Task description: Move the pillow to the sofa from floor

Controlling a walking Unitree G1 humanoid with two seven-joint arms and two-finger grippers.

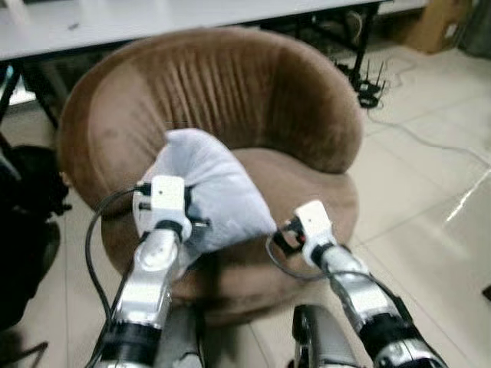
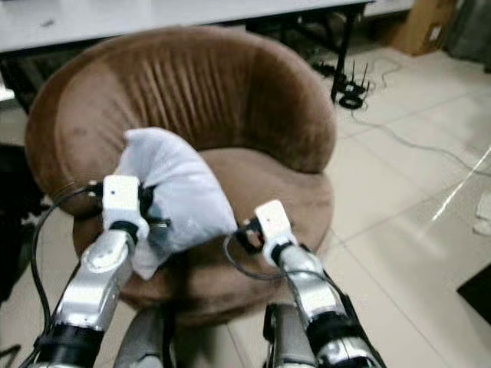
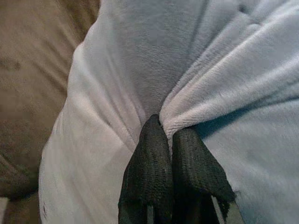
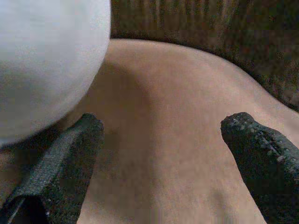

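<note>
A pale grey-blue plush pillow hangs over the front left of the round brown sofa chair. My left gripper is shut on a pinched fold of the pillow, at the pillow's left side in the eye views. My right gripper stands open just right of the pillow, above the brown seat cushion, with nothing between its fingers. In the left eye view the right gripper sits by the pillow's lower right corner.
A white table stands behind the chair. Black cables and a small black device lie on the tiled floor at the right. A dark bag sits at the left. A cardboard box is at the far right.
</note>
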